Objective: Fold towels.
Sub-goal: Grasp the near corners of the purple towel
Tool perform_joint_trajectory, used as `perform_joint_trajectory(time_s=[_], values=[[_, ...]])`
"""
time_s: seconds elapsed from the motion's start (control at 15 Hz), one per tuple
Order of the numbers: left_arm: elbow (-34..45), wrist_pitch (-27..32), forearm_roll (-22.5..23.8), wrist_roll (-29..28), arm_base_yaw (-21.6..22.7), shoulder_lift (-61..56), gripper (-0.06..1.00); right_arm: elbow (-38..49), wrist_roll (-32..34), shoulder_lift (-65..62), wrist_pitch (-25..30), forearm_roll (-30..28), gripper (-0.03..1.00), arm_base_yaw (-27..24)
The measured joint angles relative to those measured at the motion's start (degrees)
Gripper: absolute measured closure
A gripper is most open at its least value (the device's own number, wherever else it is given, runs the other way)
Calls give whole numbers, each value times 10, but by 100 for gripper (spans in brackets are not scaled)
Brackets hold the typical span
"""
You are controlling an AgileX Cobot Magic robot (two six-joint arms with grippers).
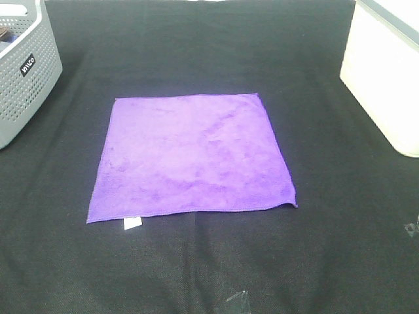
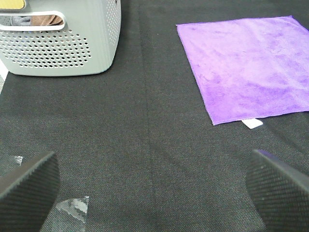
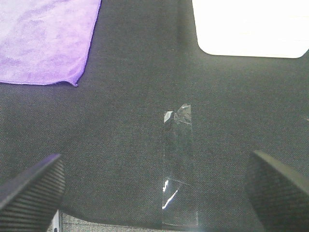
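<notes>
A bright purple fuzzy towel (image 1: 192, 154) lies flat and unfolded in the middle of the black table cover. Its small white tag (image 1: 132, 223) sticks out at the near left corner. The towel also shows in the left wrist view (image 2: 246, 67), with the tag (image 2: 252, 123), and in the right wrist view (image 3: 43, 38). Neither gripper shows in the exterior view. My left gripper (image 2: 152, 193) is open and empty above bare cloth, well short of the towel. My right gripper (image 3: 154, 191) is open and empty, off the towel's near right corner.
A grey perforated basket (image 1: 23, 65) stands at the back left; it also shows in the left wrist view (image 2: 63, 43). A white box (image 1: 386, 72) stands at the back right. Clear tape strips (image 3: 177, 164) stick to the black cover (image 1: 209, 261) near the front edge.
</notes>
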Motion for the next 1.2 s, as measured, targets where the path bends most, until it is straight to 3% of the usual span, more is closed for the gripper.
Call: perform_joint_trajectory(time_s=[0.67,0.73,0.93,1.07,1.2], values=[[-2,5,-1,-2,0,6,-5,-3,1,10,2,3,0,0],[-18,17,-2,-6,0,40,-5,-25,1,49,7,12,0,0],[-152,70,14,-34,0,294,-5,-170,1,326,24,76,0,0],[-176,65,14,-29,0,427,-5,-217,-13,476,3,106,0,0],[-179,40,-12,6,2,531,-5,-222,-77,589,-40,166,0,0]])
